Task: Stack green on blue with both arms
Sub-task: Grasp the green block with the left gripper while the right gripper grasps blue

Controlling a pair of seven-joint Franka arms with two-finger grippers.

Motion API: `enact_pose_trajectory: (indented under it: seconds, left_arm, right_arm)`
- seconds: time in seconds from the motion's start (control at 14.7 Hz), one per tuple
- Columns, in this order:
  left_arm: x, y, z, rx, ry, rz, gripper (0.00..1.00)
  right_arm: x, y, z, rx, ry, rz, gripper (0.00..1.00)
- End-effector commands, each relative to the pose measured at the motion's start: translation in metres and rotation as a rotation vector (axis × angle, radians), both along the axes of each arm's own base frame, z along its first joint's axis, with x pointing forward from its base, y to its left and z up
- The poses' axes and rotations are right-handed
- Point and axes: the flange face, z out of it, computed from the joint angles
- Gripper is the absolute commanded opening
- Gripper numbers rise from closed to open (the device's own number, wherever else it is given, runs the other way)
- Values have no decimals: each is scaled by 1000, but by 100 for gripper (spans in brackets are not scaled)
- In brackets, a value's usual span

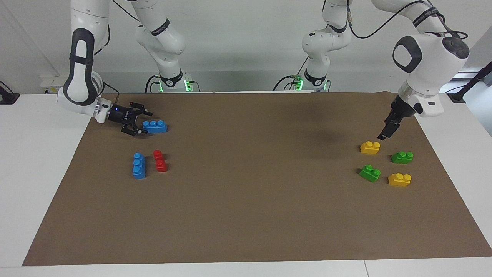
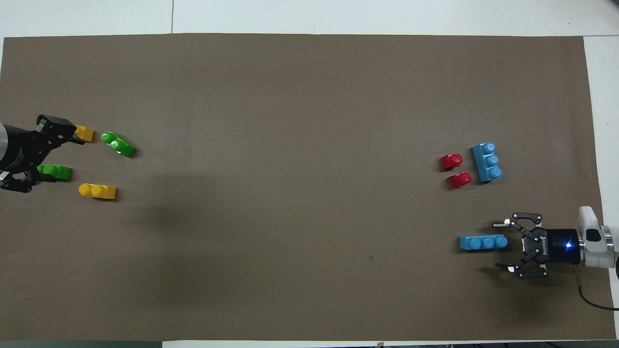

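Blue brick (image 1: pixel 155 126) lies just before the right hand's (image 1: pixel 143 122) wide-spread fingers.

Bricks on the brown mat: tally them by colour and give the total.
Blue bricks: 2
Red bricks: 2
Green bricks: 2
Yellow bricks: 2
Total: 8

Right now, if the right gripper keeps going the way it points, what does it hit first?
The right gripper, open and low, points along the table at the end of a blue brick. It would likely meet that brick first, between its fingers.
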Motion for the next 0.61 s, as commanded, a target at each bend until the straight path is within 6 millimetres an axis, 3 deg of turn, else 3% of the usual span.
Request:
enact_pose_trajectory:
  seconds: [0.0, 0.14, 0.54]
  left_arm:
    - [12, 5, -21, -20, -8, 32, 100]
    - [19, 7, -38, -23, -3, 74, 100]
    - [35, 12, -62, -25, -23, 106, 100]
  right_arm:
    - [-3, 3, -3, 13, -37, 1, 100]
    - [-5, 3, -13, 19, -34, 5, 100]
    - [-6, 2, -20, 10, -30, 5, 99]
